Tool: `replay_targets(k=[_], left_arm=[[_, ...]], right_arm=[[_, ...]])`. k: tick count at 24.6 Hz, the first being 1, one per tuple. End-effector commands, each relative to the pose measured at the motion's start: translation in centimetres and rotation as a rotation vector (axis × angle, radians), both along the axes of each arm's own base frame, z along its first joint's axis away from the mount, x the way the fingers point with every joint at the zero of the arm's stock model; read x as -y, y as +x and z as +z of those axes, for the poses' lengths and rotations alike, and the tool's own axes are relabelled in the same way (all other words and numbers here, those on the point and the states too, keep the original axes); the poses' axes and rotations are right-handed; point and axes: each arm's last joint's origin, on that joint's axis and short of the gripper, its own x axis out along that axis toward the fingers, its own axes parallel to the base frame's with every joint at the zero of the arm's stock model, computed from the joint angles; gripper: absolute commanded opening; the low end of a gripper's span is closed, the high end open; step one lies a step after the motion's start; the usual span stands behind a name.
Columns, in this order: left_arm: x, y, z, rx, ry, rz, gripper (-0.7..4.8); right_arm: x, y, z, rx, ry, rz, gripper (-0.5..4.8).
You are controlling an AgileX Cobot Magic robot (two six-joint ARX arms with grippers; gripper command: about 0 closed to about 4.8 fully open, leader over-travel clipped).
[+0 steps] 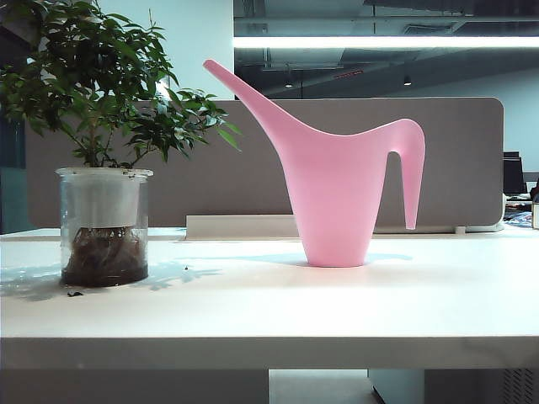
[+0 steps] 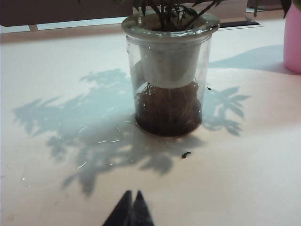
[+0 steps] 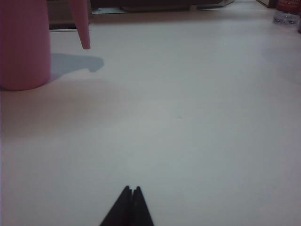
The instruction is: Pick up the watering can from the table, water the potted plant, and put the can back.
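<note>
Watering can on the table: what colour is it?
Plain pink watering can, shown best in the exterior view.

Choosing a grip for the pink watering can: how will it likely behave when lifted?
The watering can looks like smooth plastic, so probably stiff but slippery between fingers. Its body tapers to a narrow base and the long spout overhangs, so it may tip toward the potted plant. The open-ended handle offers the likeliest hold.

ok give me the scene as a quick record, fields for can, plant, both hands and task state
can: pink can upright on table, spout toward plant
plant: plant in glass jar, left of can, apart from it
left hand: left hand shut, empty, low over table, facing plant
right hand: right hand shut, empty, facing bare table beside can's handle
task state: can not yet picked up
</note>
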Motion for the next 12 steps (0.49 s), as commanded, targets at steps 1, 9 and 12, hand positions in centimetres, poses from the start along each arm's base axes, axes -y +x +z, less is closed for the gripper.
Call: replay_targets(k=[1,9,12], left_arm=[[0.0,0.0,0.0,-0.003,0.004,-0.001,0.03],[0.0,0.0,0.2,0.001,-0.025,0.002,0.03],[0.0,0.0,3.4,0.014,-0.094,0.004,0.03]], right_arm=[[0.0,0.0,0.1,0.003,0.0,-0.002,-0.05],[0.0,0.0,0.1,0.004,0.0,-0.002,-0.05],[0.0,0.0,0.1,0.003,0.0,-0.002,-0.05]])
